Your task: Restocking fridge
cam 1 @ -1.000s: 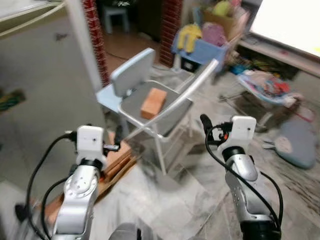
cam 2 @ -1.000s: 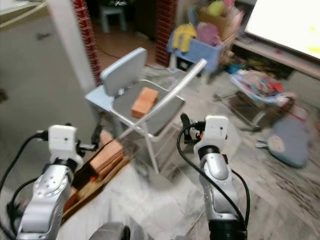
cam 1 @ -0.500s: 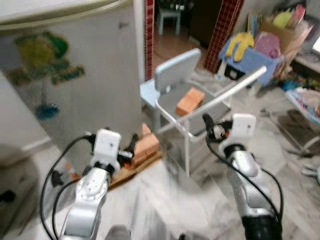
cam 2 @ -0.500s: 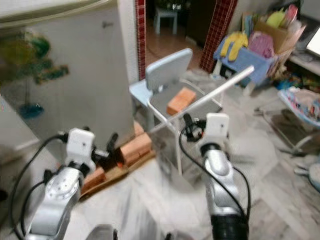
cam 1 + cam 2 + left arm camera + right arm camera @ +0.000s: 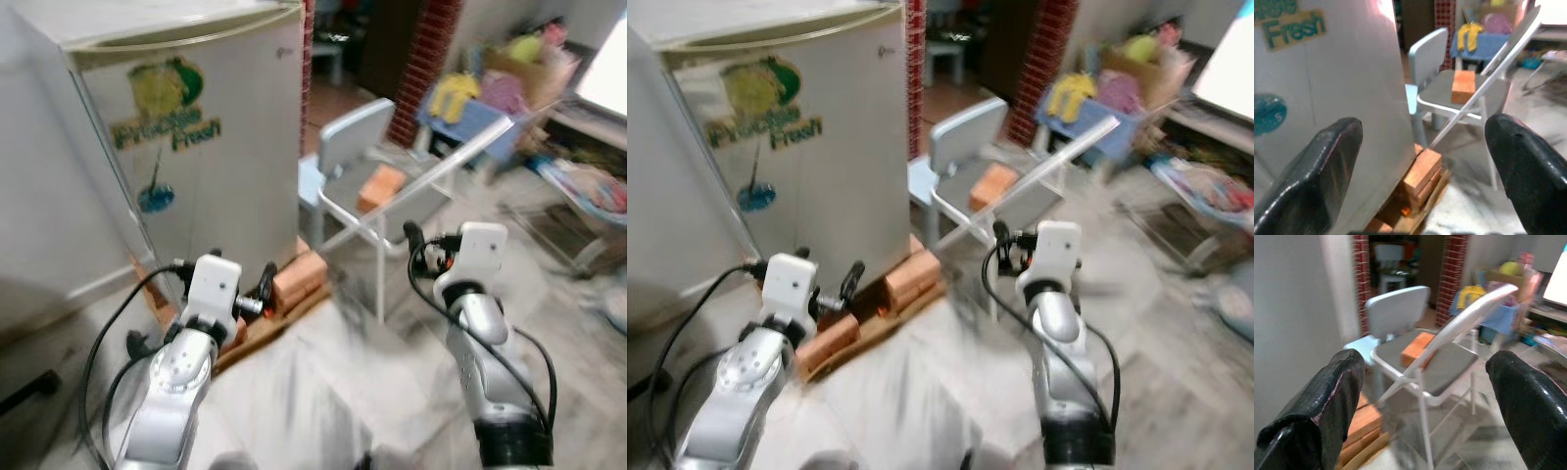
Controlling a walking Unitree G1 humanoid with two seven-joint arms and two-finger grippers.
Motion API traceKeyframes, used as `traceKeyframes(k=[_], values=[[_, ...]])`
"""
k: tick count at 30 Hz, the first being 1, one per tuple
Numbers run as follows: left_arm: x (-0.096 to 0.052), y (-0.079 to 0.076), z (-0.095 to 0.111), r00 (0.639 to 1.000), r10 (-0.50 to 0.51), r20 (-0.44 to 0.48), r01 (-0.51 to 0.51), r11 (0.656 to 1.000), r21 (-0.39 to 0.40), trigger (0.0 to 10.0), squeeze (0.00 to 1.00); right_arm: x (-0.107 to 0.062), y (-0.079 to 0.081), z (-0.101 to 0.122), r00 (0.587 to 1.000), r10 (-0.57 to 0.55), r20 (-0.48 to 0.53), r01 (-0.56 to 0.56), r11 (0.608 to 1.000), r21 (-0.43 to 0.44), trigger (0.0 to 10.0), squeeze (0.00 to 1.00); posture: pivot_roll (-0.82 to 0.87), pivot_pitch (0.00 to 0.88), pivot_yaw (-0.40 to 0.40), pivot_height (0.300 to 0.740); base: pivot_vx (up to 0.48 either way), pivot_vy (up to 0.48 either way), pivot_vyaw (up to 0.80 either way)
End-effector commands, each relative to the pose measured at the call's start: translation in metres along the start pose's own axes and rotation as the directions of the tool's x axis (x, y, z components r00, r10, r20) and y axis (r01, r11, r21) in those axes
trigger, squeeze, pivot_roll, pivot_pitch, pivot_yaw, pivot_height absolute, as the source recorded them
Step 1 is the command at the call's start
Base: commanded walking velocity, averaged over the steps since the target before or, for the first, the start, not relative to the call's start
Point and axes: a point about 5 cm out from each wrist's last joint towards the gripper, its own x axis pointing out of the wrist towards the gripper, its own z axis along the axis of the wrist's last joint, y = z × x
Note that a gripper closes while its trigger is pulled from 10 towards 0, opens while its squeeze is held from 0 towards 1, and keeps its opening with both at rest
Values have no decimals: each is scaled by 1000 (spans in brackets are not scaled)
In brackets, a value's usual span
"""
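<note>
We face the closed fridge (image 5: 186, 147) at upper left; our left end effector (image 5: 1420, 161) and right end effector (image 5: 1422, 396) gape wide, empty.

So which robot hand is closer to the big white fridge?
The left. The left gripper is low beside the fridge, near the bricks at its foot. The right gripper is farther away, by the folding chair.

Camera now leftward, fridge (image 5: 186, 147) front more fully in view
</note>
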Motion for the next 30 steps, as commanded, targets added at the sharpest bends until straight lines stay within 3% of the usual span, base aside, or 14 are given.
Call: traceKeyframes(k=[1, 5, 15, 26, 30], values=[[-1, 2, 1, 1000, 7, 7, -7, 1000, -1, 10000, 0, 5, 3, 9, 999, 30, 27, -30, 999, -10, 10000, 0, 137, 0, -84, 740, 0, 480, 0], [-6, 2, -1, 1000, 6, 8, -6, 1000, 6, 10000, 0, 7, 0, 9, 1000, 19, 25, -19, 1000, -8, 10000, 0, 137, 0, -86, 740, 0, 468, 0], [-5, 2, 2, 1000, -4, 26, 4, 1000, -5, 10000, 0, 8, 3, 10, 999, 24, 29, -24, 1000, -3, 10000, 0, 139, 0, -90, 740, 0, 29, 0], [-5, 0, 0, 999, -24, 22, 24, 1000, -3, 10000, 0, 8, 4, 10, 999, 23, 31, -23, 1000, -1, 10000, 0, 137, 0, -88, 740, 261, 404, 0], [-6, -1, 4, 998, -40, 43, 42, 998, -36, 10000, 0, 8, 5, 11, 999, 27, 37, -28, 999, 24, 10000, 0, 136, 0, -85, 740, 337, 340, -108]])
